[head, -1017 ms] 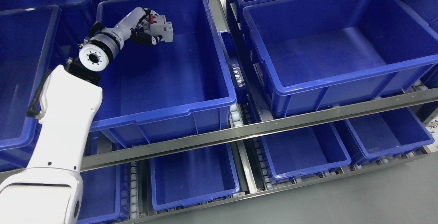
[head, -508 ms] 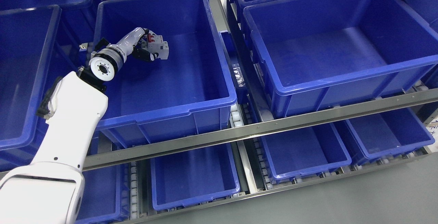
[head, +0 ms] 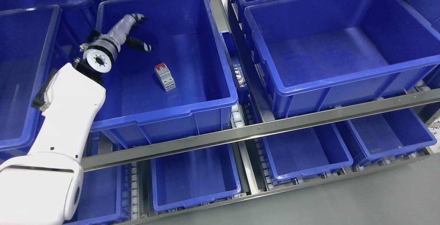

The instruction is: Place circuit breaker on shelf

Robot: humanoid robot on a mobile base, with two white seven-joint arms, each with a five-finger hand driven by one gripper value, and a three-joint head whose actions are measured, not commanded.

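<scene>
One circuit breaker (head: 164,77) lies flat, red end pointing away.

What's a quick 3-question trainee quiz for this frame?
1. True or false: the left hand grips the circuit breaker.
2. Where does the circuit breaker lie? A) on the floor of the blue bin on the upper shelf level, B) in a lower-level bin, C) on the metal rail.
3. Fill in: the breaker's red end points toward the bin's ___ wall.

Key: 1 false, the fingers are spread and clear of it. 2 A. 3 far (back).
</scene>
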